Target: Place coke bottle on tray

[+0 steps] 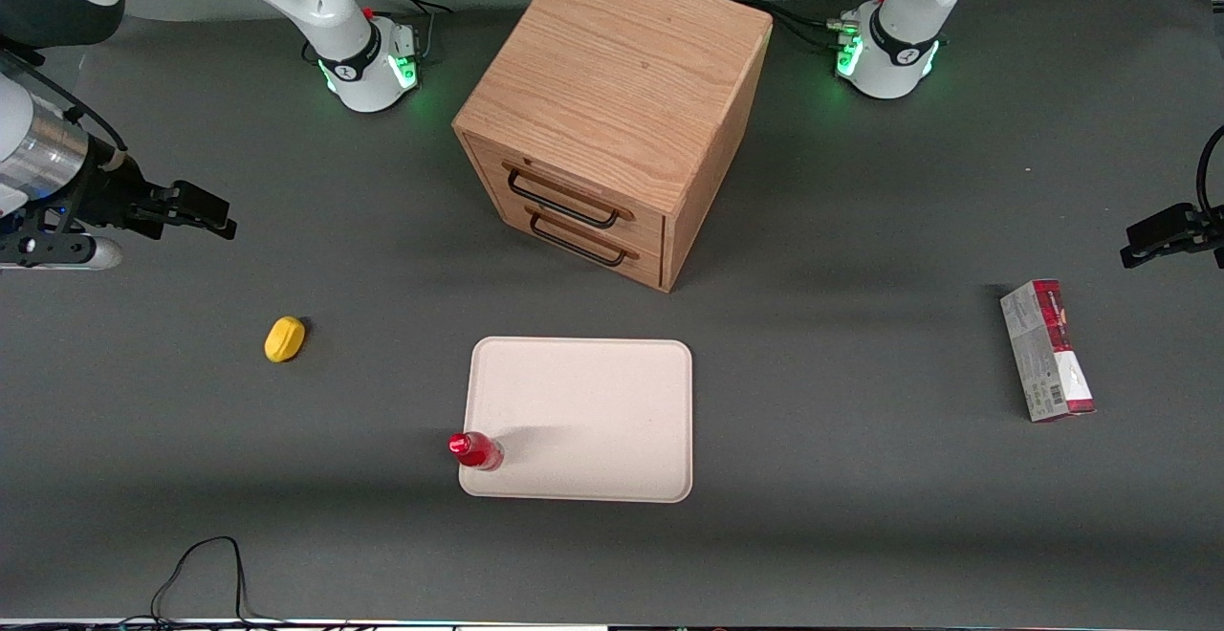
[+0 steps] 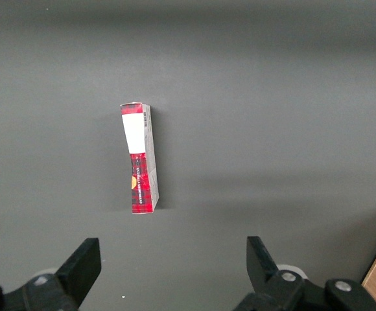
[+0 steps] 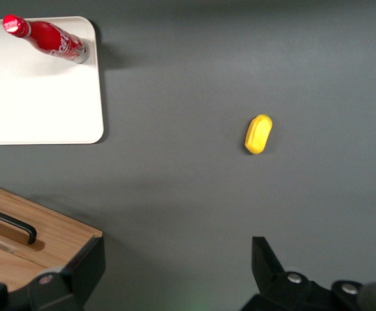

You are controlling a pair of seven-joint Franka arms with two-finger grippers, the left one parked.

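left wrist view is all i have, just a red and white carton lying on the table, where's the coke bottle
Observer: The coke bottle stands upright on the tray, at the corner nearest the front camera on the working arm's side.
Operator: is the gripper holding it
Observer: No. The gripper is open and empty, well clear of the tray toward the working arm's end of the table.
Operator: anything else near it
Observer: A small yellow object lies on the table between the gripper and the tray.
Operator: what's farther back
Observer: A wooden drawer cabinet sits farther from the front camera than the tray, both drawers shut.
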